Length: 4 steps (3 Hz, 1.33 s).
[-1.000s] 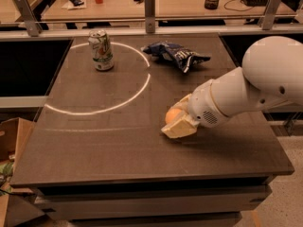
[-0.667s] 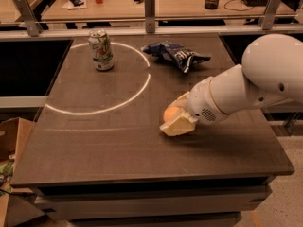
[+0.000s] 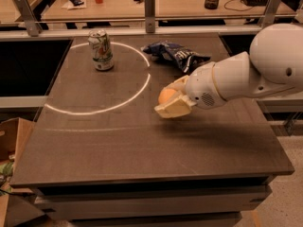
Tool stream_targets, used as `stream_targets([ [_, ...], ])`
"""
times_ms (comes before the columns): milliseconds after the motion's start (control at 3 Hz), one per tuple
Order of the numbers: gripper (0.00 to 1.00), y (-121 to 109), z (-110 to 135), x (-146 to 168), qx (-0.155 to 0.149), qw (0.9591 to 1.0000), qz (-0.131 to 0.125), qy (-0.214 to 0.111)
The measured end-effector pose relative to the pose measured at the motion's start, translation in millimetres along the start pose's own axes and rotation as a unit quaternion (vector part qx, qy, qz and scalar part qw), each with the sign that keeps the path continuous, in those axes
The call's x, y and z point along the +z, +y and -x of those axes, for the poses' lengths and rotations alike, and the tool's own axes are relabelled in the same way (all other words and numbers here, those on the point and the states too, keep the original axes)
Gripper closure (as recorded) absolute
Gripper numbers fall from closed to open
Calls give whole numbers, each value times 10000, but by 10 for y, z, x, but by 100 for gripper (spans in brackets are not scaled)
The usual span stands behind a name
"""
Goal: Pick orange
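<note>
The orange [image 3: 166, 95] is a small round fruit held between the cream fingers of my gripper [image 3: 171, 99], right of the table's middle. The gripper is shut on it and holds it a little above the dark tabletop [image 3: 118, 141]. My white arm [image 3: 246, 74] reaches in from the right. Part of the orange is hidden by the fingers.
A soda can [image 3: 101, 50] stands upright at the back left, inside a bright ring of light. A crumpled blue chip bag [image 3: 176, 56] lies at the back middle, just behind the gripper. A cardboard box [image 3: 12, 141] sits on the floor at left.
The gripper with the orange has risen off the tabletop and moved slightly back. The can and bag have not moved.
</note>
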State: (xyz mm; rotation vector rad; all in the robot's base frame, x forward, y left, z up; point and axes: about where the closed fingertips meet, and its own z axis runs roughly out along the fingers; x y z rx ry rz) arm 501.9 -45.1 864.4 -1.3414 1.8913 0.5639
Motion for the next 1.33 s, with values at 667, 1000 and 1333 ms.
stream_targets([
  [667,100,-210,38,-104,674,9925,-183,-1004],
  [1000,100,-282,103,-180,734,9885,-255,-1299],
  [1333,100,-282,110,-186,739,9882,-257,-1318],
])
